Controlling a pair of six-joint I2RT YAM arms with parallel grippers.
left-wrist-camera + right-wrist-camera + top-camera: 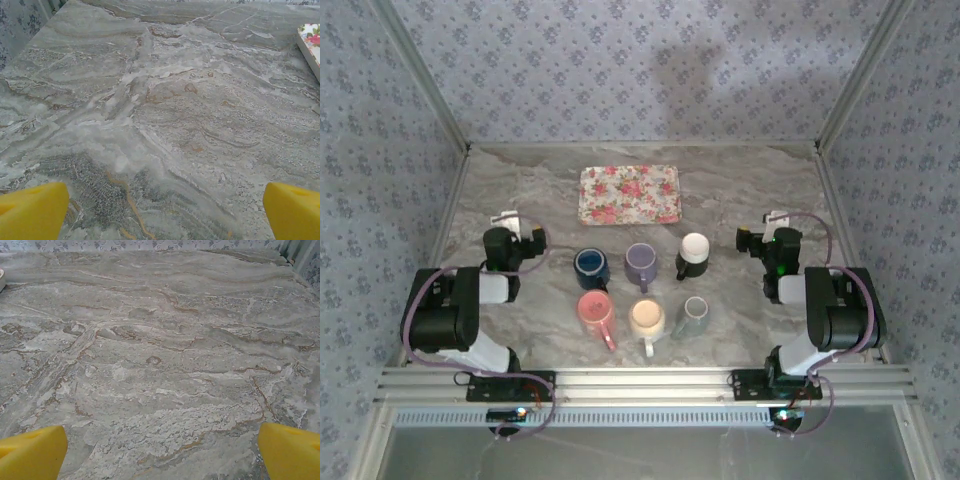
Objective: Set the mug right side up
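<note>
Six mugs stand in two rows at the middle of the marble table: blue [591, 266], purple [640, 262] and black with a white top [693, 252] behind, pink [594, 310], cream [647, 318] and grey [694, 316] in front. The pink mug's top looks flat and closed, like a base; from this height I cannot be sure which mug is upside down. My left gripper [510, 222] [165, 210] hangs left of the mugs, open, its yellow fingers [32, 210] wide apart over bare marble. Right of the mugs my right gripper [772, 222] [162, 450] is open too.
A floral tray [630, 193] lies behind the mugs; its corner shows at the right edge of the left wrist view [310, 42]. Patterned walls close the table on three sides. Bare marble lies between each gripper and the mug rows.
</note>
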